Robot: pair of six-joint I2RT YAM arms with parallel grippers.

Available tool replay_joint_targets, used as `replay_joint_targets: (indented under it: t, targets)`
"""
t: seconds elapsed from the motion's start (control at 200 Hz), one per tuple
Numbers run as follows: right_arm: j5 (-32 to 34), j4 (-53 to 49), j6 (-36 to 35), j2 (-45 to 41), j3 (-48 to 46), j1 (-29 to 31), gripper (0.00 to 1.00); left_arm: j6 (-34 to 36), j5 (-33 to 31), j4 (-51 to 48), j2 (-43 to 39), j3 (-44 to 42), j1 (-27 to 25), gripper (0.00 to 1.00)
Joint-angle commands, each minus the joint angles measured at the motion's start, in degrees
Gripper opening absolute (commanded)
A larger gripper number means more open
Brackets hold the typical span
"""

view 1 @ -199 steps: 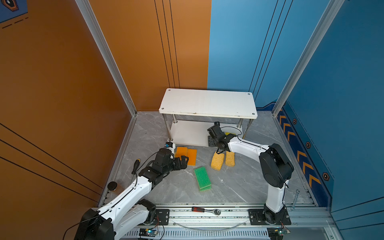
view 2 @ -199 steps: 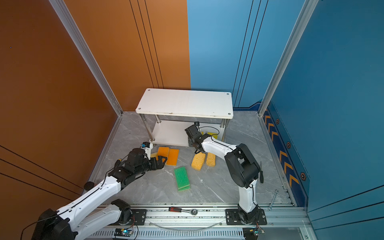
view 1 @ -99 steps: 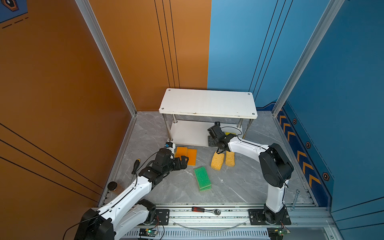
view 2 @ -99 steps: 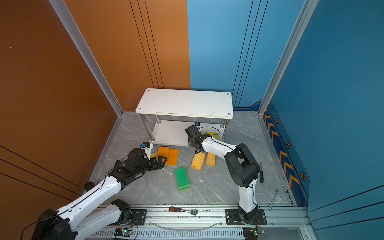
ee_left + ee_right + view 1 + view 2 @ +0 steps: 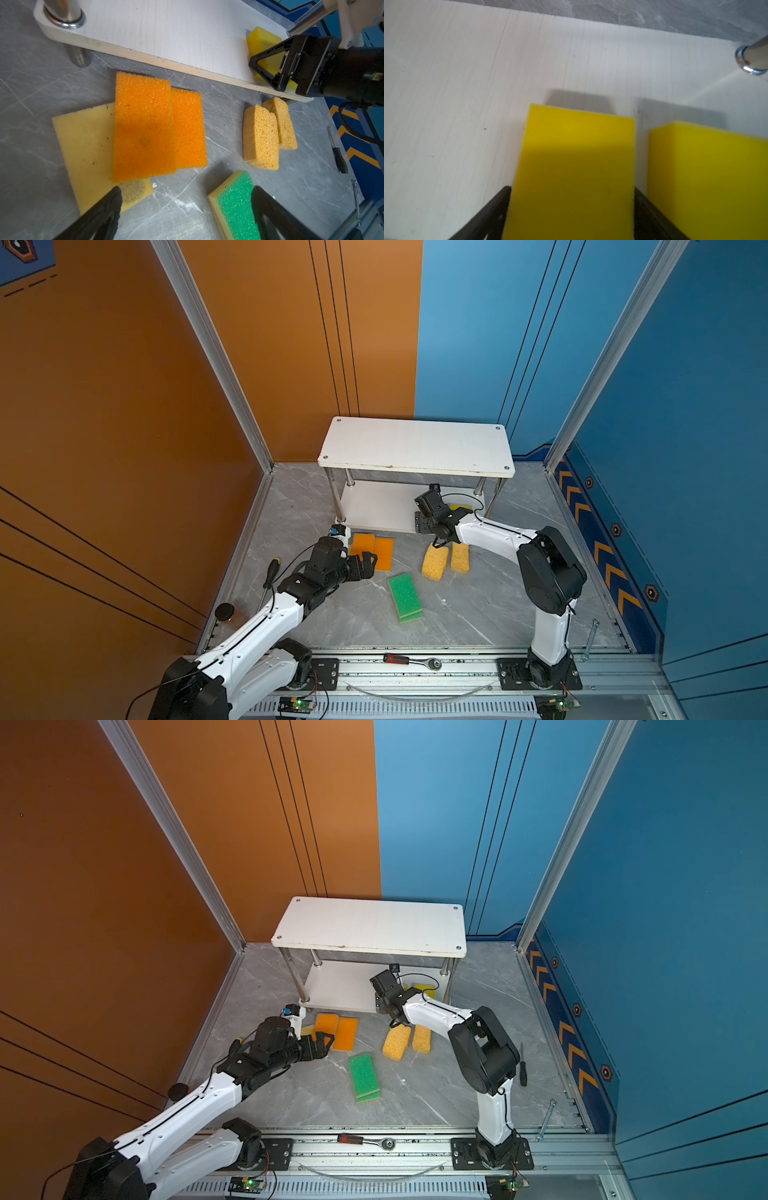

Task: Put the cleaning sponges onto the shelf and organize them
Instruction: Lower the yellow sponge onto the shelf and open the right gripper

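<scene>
Your left hand (image 5: 186,189) is open over the counter (image 5: 31,62), near the orange sponges (image 5: 143,128). Your right hand (image 5: 572,188) has a finger at each side of a yellow sponge (image 5: 577,149), which lies on the lower board of the shelf (image 5: 456,83). Whether it grips, I cannot tell.

Orange wall (image 5: 124,406), blue wall (image 5: 685,406), aluminium corner posts (image 5: 216,360), grey marbled floor (image 5: 478,614).

You have: yellow sponges (image 5: 572,170) paired on shelf (image 5: 417,445) lower board | orange sponges (image 5: 143,128), porous sponges (image 5: 260,137), green sponges (image 5: 404,593) grouped before it
</scene>
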Motion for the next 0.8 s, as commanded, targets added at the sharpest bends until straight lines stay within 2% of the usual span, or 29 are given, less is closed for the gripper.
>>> replay_joint_targets:
  t: [0.0, 0.796]
  targets:
    - [1.3, -1.6, 0.6, 0.0, 0.1, 0.0, 0.85, 1.2, -0.7, -1.1, -0.4, -0.4, -0.5, 0.98]
    - [2.7, -3.9, -0.8, -7.9, -2.3, 2.1, 0.90, 0.7, -2.2, -1.7, 0.4, -0.5, -0.6, 0.98]
